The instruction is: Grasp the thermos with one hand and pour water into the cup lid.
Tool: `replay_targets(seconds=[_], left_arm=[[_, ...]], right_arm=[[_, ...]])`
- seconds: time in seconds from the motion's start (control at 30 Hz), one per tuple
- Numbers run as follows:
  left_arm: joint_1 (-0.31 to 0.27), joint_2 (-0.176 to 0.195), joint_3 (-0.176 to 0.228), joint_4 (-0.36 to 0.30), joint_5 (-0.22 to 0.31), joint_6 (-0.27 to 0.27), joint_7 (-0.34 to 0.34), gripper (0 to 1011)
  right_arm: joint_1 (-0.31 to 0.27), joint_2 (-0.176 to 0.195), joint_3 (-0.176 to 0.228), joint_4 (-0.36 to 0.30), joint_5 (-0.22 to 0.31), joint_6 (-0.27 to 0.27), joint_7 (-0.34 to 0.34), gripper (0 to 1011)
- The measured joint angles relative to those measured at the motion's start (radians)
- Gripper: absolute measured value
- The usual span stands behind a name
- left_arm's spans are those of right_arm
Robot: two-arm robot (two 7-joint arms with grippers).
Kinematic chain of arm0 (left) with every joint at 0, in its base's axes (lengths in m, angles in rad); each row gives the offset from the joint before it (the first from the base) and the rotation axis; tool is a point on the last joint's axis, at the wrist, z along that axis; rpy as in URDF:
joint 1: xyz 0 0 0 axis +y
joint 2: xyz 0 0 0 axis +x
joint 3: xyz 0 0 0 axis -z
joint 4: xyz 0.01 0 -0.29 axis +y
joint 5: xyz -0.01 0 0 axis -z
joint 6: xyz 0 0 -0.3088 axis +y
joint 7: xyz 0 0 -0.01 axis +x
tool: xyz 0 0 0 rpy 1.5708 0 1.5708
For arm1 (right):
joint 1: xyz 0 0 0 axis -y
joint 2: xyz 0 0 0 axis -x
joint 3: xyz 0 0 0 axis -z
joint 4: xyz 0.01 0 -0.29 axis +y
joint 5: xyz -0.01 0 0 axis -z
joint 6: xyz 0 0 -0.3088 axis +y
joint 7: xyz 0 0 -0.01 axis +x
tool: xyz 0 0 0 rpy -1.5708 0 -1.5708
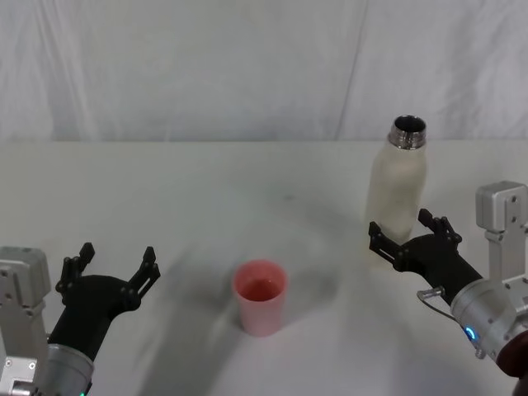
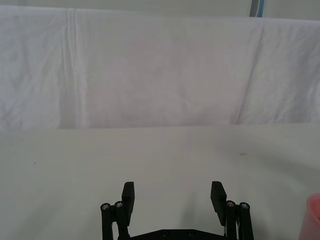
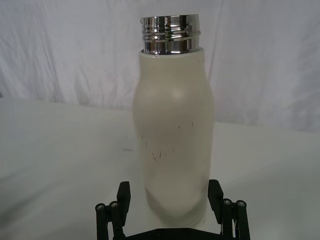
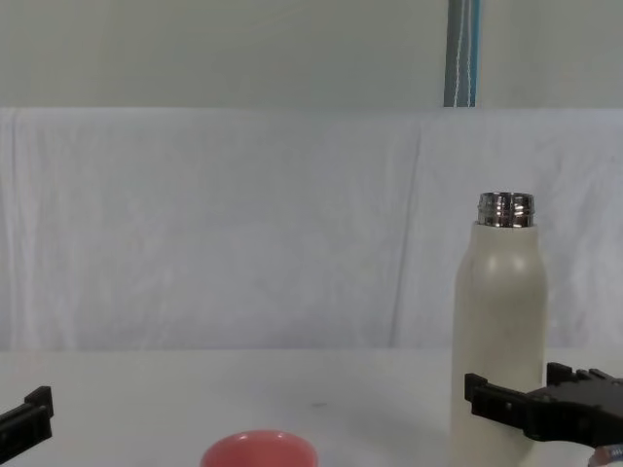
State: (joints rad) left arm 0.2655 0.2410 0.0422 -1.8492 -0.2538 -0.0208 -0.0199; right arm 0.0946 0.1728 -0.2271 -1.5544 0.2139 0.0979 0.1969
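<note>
The cream-white thermos (image 1: 397, 190) stands upright on the table at the right, its steel neck open at the top; it also shows as the thermos (image 3: 173, 135) and thermos (image 4: 500, 321). My right gripper (image 1: 403, 232) is open, its two black fingers either side of the thermos base, not closed on it; in the right wrist view the gripper (image 3: 170, 194) straddles the bottle's lower body. The pink cup lid (image 1: 261, 296) stands upright in the middle front, cup lid (image 4: 258, 449) low in the chest view. My left gripper (image 1: 116, 268) hovers open at the front left, left gripper (image 2: 173, 196) empty.
A white cloth-covered table (image 1: 206, 198) runs back to a white draped backdrop (image 1: 247, 66). A blue-edged pole (image 4: 460, 53) rises behind the backdrop. The cup lid's edge (image 2: 314, 217) shows at the side of the left wrist view.
</note>
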Motion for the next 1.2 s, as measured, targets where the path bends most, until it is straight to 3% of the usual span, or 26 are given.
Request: replay_targets(seconds=[1.2], left_arm=[[0.0,0.0,0.0,0.0,0.0,0.0,0.0,1001]], right_arm=[[0.078,-0.033,-0.002,0.103,0.012,-0.014,-0.005,1000]])
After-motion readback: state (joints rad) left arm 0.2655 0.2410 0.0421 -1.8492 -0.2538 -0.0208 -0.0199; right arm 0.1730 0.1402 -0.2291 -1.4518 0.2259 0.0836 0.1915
